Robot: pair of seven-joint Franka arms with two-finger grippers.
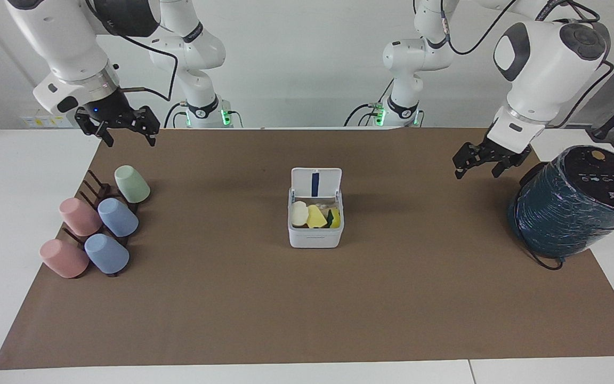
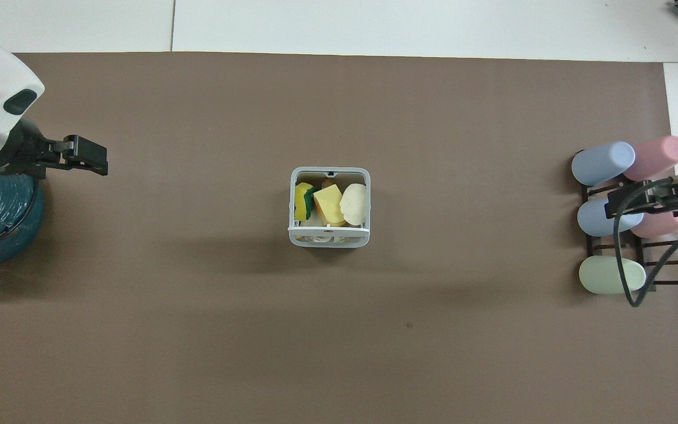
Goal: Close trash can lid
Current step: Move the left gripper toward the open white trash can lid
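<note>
The small white trash can point(image 1: 313, 238) stands in the middle of the brown mat and holds yellow, white and green scraps. It also shows in the overhead view point(image 2: 329, 171). Its lid point(image 1: 316, 183) is open and stands upright on the side nearer to the robots, its blue strip showing. From above, the lid point(image 2: 329, 238) is seen edge-on. My left gripper point(image 1: 480, 164) is open and empty in the air beside the teal cylinder, and also shows in the overhead view point(image 2: 89, 156). My right gripper point(image 1: 124, 130) point(image 2: 639, 203) is open and empty, up over the cup rack. Both are far from the can.
A large dark teal wrapped cylinder point(image 1: 573, 205) stands at the left arm's end of the mat. A dark rack with several pastel cups point(image 1: 99, 229) lies at the right arm's end. The brown mat point(image 1: 307, 320) covers most of the white table.
</note>
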